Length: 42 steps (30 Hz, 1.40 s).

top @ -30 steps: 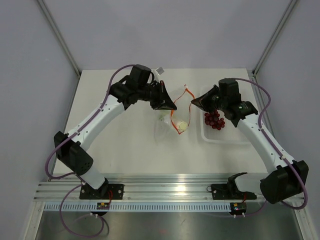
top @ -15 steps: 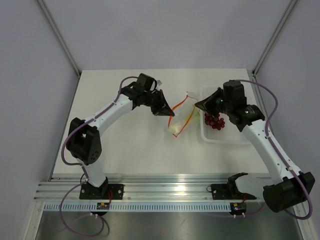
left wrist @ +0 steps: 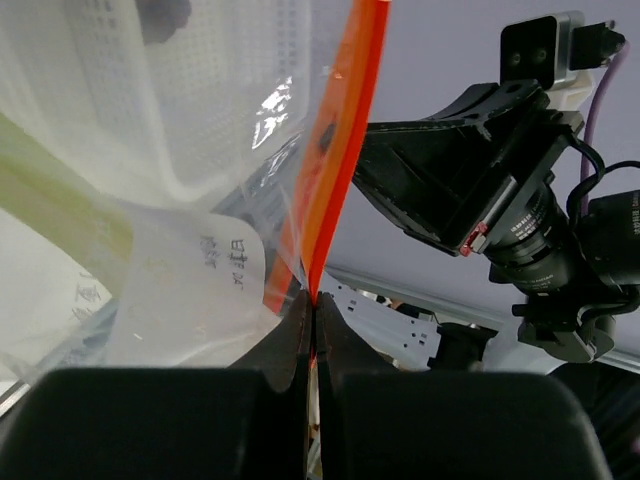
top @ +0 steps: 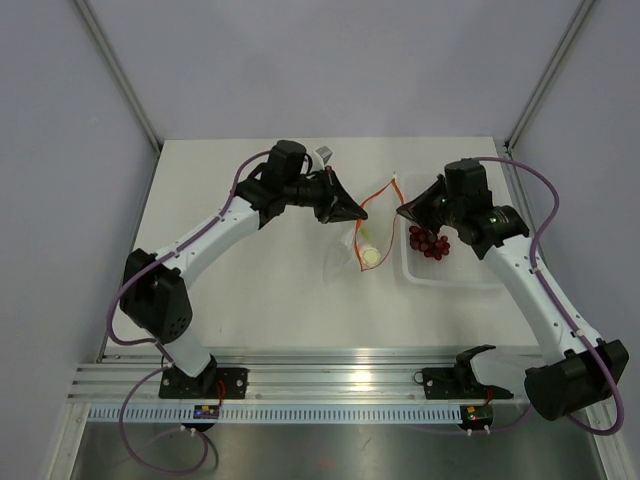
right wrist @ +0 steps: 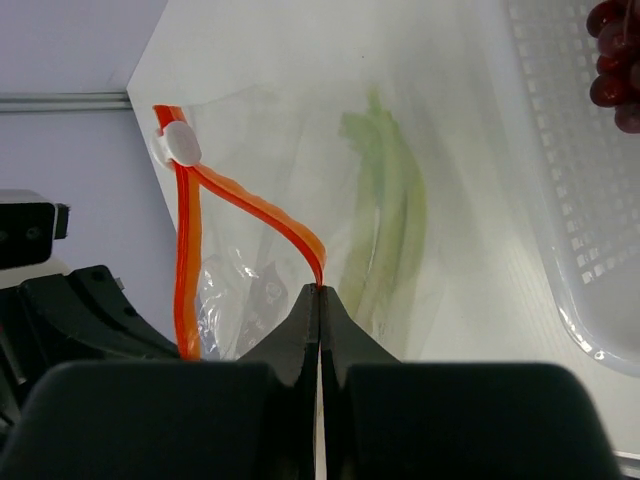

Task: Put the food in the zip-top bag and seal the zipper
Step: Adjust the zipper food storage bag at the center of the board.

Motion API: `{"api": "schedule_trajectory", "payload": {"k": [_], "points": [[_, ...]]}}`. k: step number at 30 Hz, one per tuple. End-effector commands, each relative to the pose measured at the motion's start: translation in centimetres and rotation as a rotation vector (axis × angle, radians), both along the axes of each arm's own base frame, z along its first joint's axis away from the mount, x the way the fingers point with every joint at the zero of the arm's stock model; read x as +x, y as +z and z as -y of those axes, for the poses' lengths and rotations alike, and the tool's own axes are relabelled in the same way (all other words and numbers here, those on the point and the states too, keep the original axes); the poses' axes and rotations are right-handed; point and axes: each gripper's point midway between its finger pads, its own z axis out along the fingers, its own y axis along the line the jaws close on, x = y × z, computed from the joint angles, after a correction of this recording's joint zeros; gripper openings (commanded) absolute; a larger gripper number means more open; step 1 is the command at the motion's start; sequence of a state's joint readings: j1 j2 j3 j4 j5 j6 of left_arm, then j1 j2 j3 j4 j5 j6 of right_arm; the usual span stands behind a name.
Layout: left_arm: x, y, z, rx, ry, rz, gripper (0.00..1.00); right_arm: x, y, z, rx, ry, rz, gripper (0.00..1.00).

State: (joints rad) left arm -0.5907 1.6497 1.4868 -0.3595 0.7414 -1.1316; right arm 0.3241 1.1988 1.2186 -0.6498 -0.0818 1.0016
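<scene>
Now, my left gripper (top: 357,213) and right gripper (top: 402,211) each pinch the zipper (top: 377,198), the zip-top bag (top: 362,247) hanging just left of the tray (top: 452,277) — I should spread evenly, gaping its mouth for the tray's grapes (top: 430,241).

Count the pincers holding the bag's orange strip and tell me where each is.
2. The left pincer pinches the strip on the bag's left side; the right pincer pinches it on the right, beside the tray. Neither is hidden.

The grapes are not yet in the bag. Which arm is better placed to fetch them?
Probably the right: the grapes lie in the tray just beside the right tool; the left tool is farther, across the bag.
</scene>
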Motion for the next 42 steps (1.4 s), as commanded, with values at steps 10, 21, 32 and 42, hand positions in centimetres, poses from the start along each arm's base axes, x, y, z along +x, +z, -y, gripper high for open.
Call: {"api": "schedule_trajectory", "payload": {"k": [10, 21, 32, 42], "points": [[1.5, -0.1, 1.8, -0.145, 0.033, -0.129, 0.0, -1.7, -2.7, 3.2, -0.195, -0.012, -0.034, 0.0], [1.6, 0.4, 1.8, -0.222, 0.076, -0.17, 0.0, -2.5, -4.7, 3.1, -0.216, 0.036, -0.051, 0.41], [1.9, 0.9, 1.8, -0.245, 0.095, -0.184, 0.0, -4.5, -5.8, 1.7, -0.184, 0.116, -0.032, 0.63], [1.8, 2.5, 1.7, -0.269, 0.104, -0.167, 0.0, -7.2, -7.3, -1.3, -0.227, 0.197, 0.04, 0.69]]}}
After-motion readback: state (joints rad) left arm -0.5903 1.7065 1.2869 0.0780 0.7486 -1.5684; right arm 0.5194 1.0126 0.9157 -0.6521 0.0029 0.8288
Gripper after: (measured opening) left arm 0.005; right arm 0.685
